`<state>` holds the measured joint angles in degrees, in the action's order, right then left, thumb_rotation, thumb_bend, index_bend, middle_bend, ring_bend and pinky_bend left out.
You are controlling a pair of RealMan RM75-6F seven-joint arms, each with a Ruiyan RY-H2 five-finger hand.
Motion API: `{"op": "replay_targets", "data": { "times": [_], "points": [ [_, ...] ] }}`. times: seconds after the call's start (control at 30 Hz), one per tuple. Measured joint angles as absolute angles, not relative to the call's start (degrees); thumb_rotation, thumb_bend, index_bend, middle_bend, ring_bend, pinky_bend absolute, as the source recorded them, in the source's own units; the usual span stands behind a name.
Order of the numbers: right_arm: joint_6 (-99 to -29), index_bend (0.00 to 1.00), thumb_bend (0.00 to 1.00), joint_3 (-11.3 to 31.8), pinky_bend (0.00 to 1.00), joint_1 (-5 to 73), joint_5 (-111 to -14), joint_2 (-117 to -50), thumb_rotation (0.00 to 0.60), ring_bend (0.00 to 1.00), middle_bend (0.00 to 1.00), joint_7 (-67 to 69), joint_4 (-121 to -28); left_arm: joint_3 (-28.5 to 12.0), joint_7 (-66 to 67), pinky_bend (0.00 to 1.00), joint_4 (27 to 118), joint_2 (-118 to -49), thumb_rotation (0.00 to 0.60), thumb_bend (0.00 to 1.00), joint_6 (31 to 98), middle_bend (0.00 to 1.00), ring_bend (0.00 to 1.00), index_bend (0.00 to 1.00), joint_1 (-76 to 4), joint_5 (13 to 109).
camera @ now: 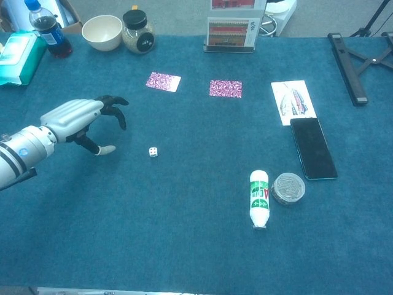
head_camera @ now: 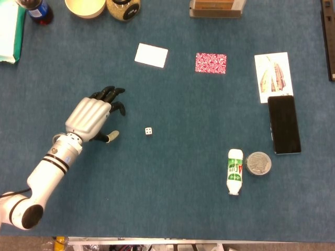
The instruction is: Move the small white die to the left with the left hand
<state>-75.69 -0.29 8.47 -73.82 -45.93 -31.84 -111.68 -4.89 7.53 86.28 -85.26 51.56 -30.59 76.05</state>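
Observation:
The small white die [head_camera: 149,131] [camera: 153,151] lies on the blue table, red pips up. My left hand [head_camera: 94,116] [camera: 83,120] hovers to the left of it, silver back up, dark fingers apart and curved, thumb pointing toward the die. A clear gap separates the thumb tip from the die, and the hand holds nothing. My right hand shows in neither view.
A white bottle [head_camera: 235,171] lies on its side beside a round tin [head_camera: 258,162] at the right. A black phone [head_camera: 284,124], a leaflet [head_camera: 272,76] and two cards [head_camera: 151,55] [head_camera: 211,63] lie farther back. A bowl [camera: 102,31], jar [camera: 137,31] and cola bottle [camera: 48,28] stand at the far left edge.

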Motion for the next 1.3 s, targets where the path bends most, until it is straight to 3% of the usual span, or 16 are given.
{"op": "replay_targets", "data": {
  "times": [0.53,0.87,1.3],
  "points": [
    [-75.7,0.54,0.0,-0.5,0.34,8.1,-74.6,-45.6,0.6,0.31,0.41,-30.3,-111.1,-5.3,24.4,0.2,92.8,-87.0,0.6,0.26,53.3,0.07,0.04,0.39,-32.1,61.9],
    [-75.8,0.54,0.0,-0.7,0.34,7.8,-75.3,-45.1,0.6,0.31,0.41,-29.2,-110.9,-6.0,35.9,0.2,98.0,-89.9,0.6,0.26,58.4,0.07,0.04,0.4,-35.0,51.3],
    [-76.1,0.54,0.0,-0.8,0.34,7.3,-75.7,-44.6,0.6,0.31,0.41,-28.4,-110.8,-5.4,37.9,0.2,99.2,-93.6,0.6,0.26,61.7,0.07,0.04,0.4,-36.9,48.8]
  ]
}}
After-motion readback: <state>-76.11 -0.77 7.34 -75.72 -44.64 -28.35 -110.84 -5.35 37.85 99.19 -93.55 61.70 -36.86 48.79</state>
